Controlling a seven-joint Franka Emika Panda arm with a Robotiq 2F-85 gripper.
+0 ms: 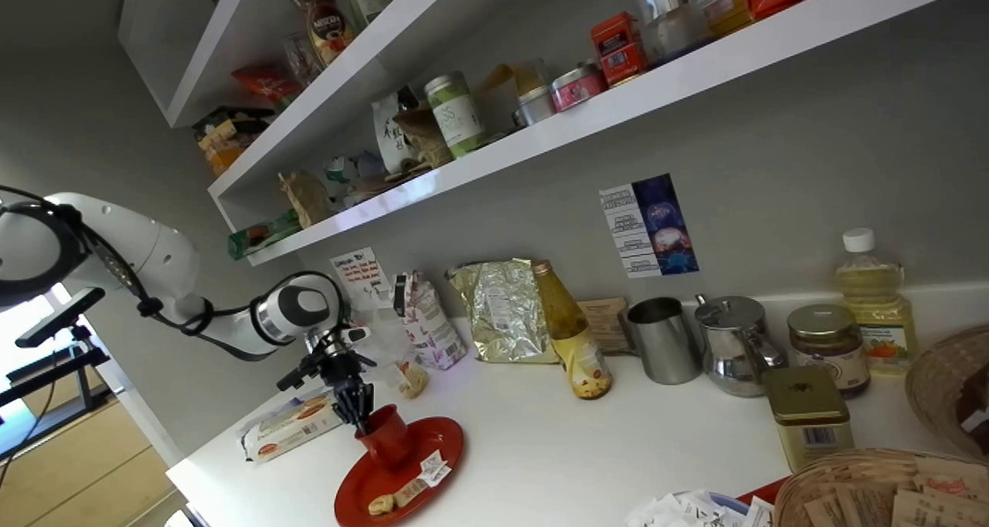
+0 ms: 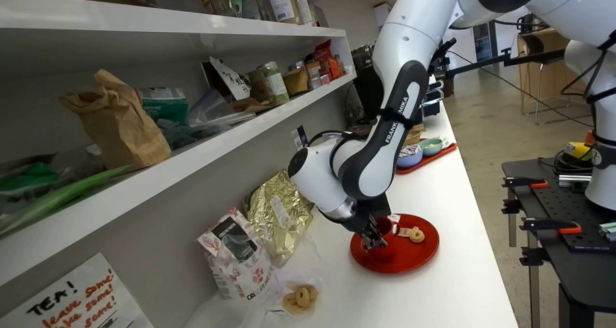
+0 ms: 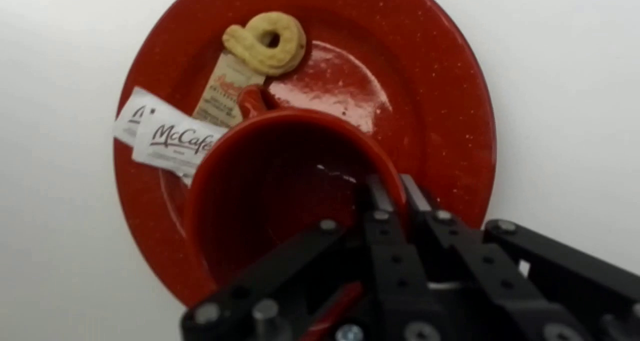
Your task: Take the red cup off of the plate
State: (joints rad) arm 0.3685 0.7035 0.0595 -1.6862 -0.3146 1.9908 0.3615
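Your cup [image 3: 290, 191] stands mouth up on the plate [image 3: 452, 111], its handle [image 3: 251, 101] pointing toward a ring biscuit [image 3: 280, 58]. You have the claw [image 3: 398, 193] nearly closed, pinching the cup's side: one finger [image 3: 381, 196] is down inside the cup, the other is outside, and little more than that side is between them. The biscuit lies on the plate, over the end of a tan packet [image 3: 220, 93] that reaches toward the cup. Beside it you have two white packets [image 3: 172, 141], overlapping, out onto the plate's rim; the cup hides their near ends, so you cannot tell whether it touches them. The plate is on the white desk [image 1: 541, 450], with your arm [image 2: 404, 92] above. Near the plate you can see a long pack [image 1: 293, 426] and, toward the wall [image 1: 502, 229], a clear bag [image 2: 303, 272] of biscuits, a pink-and-white bag [image 2: 240, 260] and a gold bag [image 2: 279, 212]. Past them come a bottle [image 1: 568, 330], a jug [image 1: 666, 345], a teapot [image 1: 730, 349], a jar [image 1: 830, 341] and an oil bottle [image 1: 873, 299], with a tin [image 1: 807, 419] in front of the jar. Well apart from the plate is a basket [image 1: 827, 465] of packets.
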